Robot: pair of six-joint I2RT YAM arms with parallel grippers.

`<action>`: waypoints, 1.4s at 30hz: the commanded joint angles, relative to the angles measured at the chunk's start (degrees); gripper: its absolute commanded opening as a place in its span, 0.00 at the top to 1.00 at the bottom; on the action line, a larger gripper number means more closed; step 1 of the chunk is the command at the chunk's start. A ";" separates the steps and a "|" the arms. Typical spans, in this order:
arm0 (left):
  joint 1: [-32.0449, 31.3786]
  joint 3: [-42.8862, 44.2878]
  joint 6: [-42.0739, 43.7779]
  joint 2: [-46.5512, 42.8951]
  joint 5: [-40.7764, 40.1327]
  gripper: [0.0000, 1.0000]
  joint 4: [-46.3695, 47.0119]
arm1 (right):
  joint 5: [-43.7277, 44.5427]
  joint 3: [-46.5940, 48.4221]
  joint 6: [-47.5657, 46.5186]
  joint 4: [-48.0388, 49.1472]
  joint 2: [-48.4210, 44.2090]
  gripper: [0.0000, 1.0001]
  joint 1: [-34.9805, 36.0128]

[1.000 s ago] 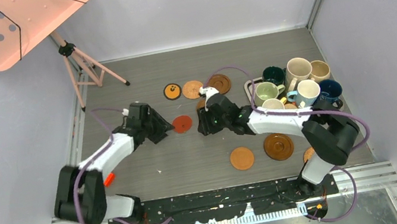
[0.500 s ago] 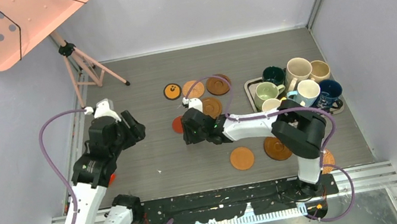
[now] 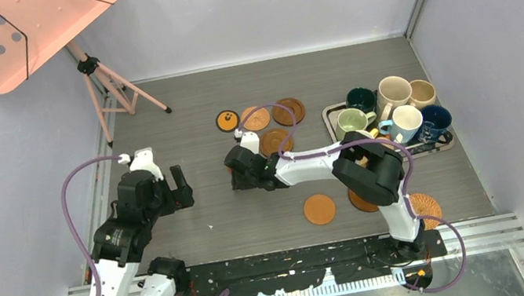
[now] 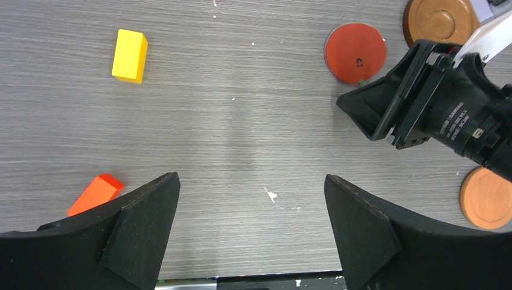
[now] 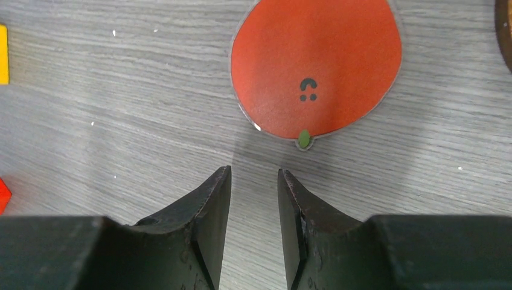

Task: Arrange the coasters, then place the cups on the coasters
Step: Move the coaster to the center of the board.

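Left arm has pulled back to the left side of the table and lifted. A second ago the left gripper point(image 4: 249, 187) sat right at the red coaster point(image 5: 314, 66); now it hangs well apart from it. Its jaws have gone from half closed to wide apart, with nothing between them but bare table point(image 4: 241, 121). The yellow block point(image 4: 129, 55) and orange block point(image 4: 93, 193) lie loose below it, untouched. Right arm has swung left from the middle coasters and taken the left arm's place. The right gripper point(image 5: 252, 181) now points at the near edge of the red coaster and stops just short of it. Its jaws stand a narrow gap apart, nothing held, only wood grain showing between the tips. Cannot tell if the tips touch the table. The red coaster lies flat, about where it was, left of the other coasters point(image 3: 274, 142). Reads as a hand-over of this coaster from left arm to right, probably to nudge or pick it toward the row. The arranging step is not finished. The cups point(image 3: 395, 89) are all bunched on or by the tray point(image 3: 327, 112) at the far right, none yet on a coaster.
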 commanded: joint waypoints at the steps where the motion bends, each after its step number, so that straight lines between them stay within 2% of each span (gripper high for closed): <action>1: 0.14 -0.74 1.48 -2.57 -1.59 0.06 -0.09 | 4.65 3.27 1.86 -1.14 1.27 0.58 0.37; 16: -0.21 -1.48 1.55 -2.55 -2.38 0.05 0.40 | 15.49 12.96 1.79 -9.23 7.43 0.59 -1.14; 42: -0.21 -1.59 1.37 -2.35 -3.34 0.02 0.35 | 16.42 13.11 -1.81 -10.01 5.86 0.59 -5.24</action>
